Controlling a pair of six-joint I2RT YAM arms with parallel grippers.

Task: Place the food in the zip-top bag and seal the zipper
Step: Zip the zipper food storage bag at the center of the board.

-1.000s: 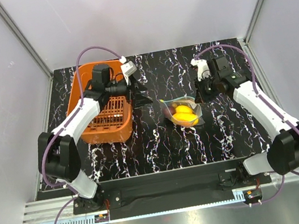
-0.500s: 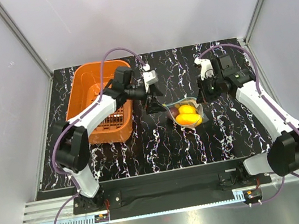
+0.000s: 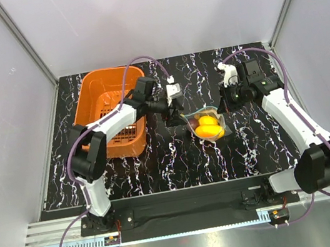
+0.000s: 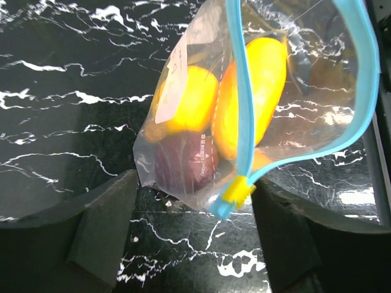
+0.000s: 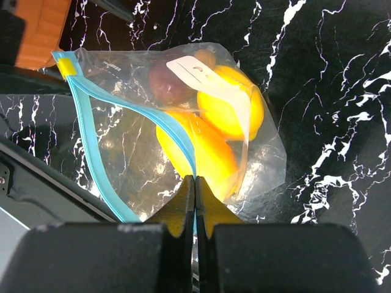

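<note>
The clear zip-top bag [image 3: 206, 124] lies mid-table with the food inside: two yellow pieces [image 4: 189, 101] [image 4: 256, 85] and a dark purple one [image 4: 186, 162]. Its light-blue zipper [image 4: 244, 122] gapes in a loop, with a yellow slider [image 4: 238, 192] at the near corner. My left gripper [image 4: 194, 204] is open, and its dark fingers [image 4: 101, 232] straddle that slider corner without touching it. My right gripper [image 5: 195, 183] is shut on the zipper strip [image 5: 177, 137] at the bag's other end. From above, the left gripper [image 3: 173, 114] and the right gripper [image 3: 224, 104] flank the bag.
An orange slotted basket [image 3: 108, 107] stands at the left, under the left arm's forearm; its corner shows in the right wrist view [image 5: 43, 30]. The black marbled table [image 3: 177, 159] ends at grey walls at the back, left and right.
My left arm has swung right, from over the basket to the bag's left corner, and its jaws have narrowed a little. The right gripper has stayed shut at the bag.
</note>
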